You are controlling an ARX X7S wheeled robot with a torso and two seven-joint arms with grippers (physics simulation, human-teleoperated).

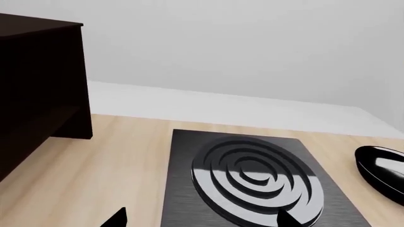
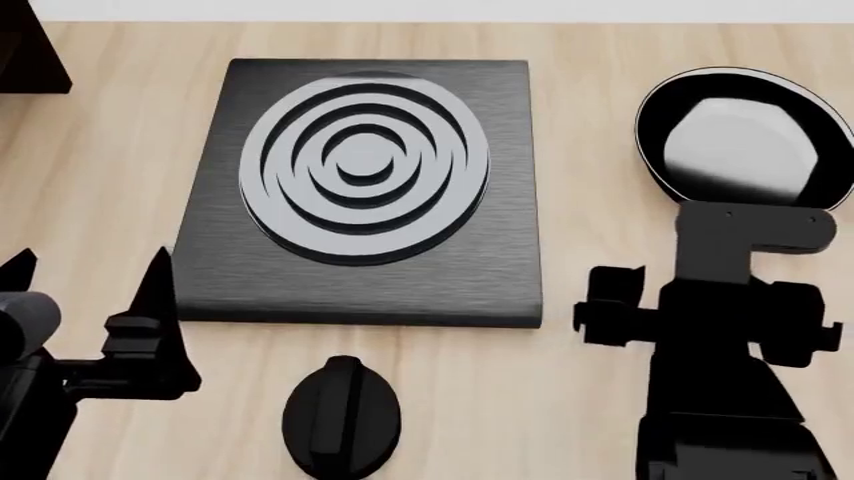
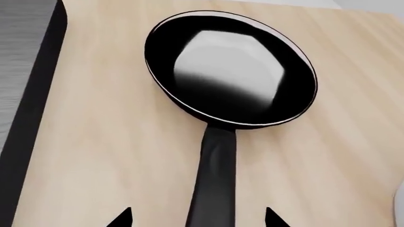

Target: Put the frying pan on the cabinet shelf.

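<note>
The frying pan [image 2: 741, 135] lies on the wooden counter at the right, its glossy grey inside up and its long handle [image 3: 215, 179] pointing back toward me. My right gripper [image 3: 198, 220] is open, one finger on each side of the handle, apart from it. In the head view my right arm [image 2: 714, 330] covers the handle. The pan's rim also shows at the edge of the left wrist view [image 1: 382, 168]. The cabinet shelf [image 1: 38, 85] is a dark boxy piece at the counter's far left [image 2: 27, 50]. My left gripper [image 2: 90, 270] is open and empty near the front left.
A black square burner plate [image 2: 367, 180] with raised concentric rings sits mid-counter between the cabinet and the pan. A black round knob [image 2: 343, 415] lies just in front of it. A white wall [image 1: 240, 47] runs behind the counter.
</note>
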